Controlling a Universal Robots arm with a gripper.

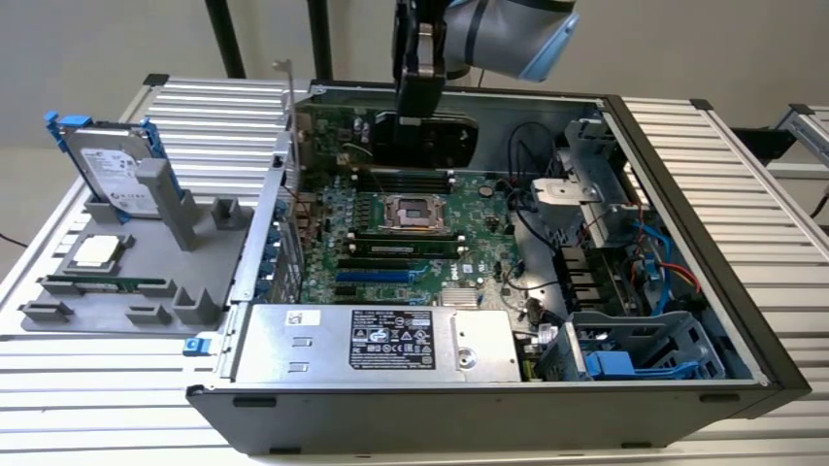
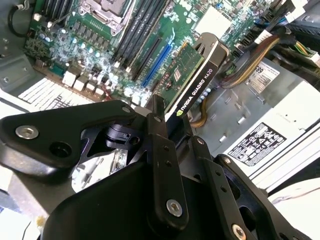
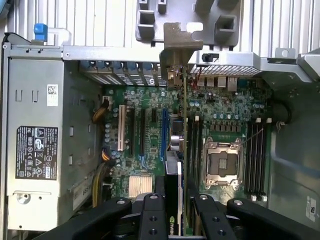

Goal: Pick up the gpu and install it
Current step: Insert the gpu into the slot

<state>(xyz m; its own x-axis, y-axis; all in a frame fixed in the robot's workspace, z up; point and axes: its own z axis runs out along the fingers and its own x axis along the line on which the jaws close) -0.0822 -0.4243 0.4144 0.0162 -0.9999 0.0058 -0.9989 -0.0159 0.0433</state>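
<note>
A: One question first: where was the gpu (image 1: pixel 434 146)?
B: Up in the gripper (image 1: pixel 418 116), held on edge over the board (image 1: pixel 388 243) inside the open case (image 1: pixel 725 291). In the exterior view it hung above the board's far part, beyond the socket (image 1: pixel 414 209).
A: Were the jaws closed on it?
B: They were. In the first wrist view the fingers (image 3: pixel 152 215) clamped the card from both sides at one end, black cooler against one, green face against the other.
A: And the other end?
B: The bracket (image 3: pixel 176 42) stood at the case's rear wall, beside the row of blue clips (image 3: pixel 125 66). The card ran parallel to the blue slot (image 3: pixel 164 132), just beside it in that view.
A: Was it seated?
B: I could not tell whether its lower edge touched any slot.
A: What else lay about?
B: The supply (image 1: pixel 376 345) sat along the case's near wall. Outside, on the exterior view's left, a drive (image 1: pixel 111 175) stood upright in the tray (image 1: pixel 78 320), well apart from the gripper, with a memory stick (image 1: pixel 104 284) lying flat near it.
</note>
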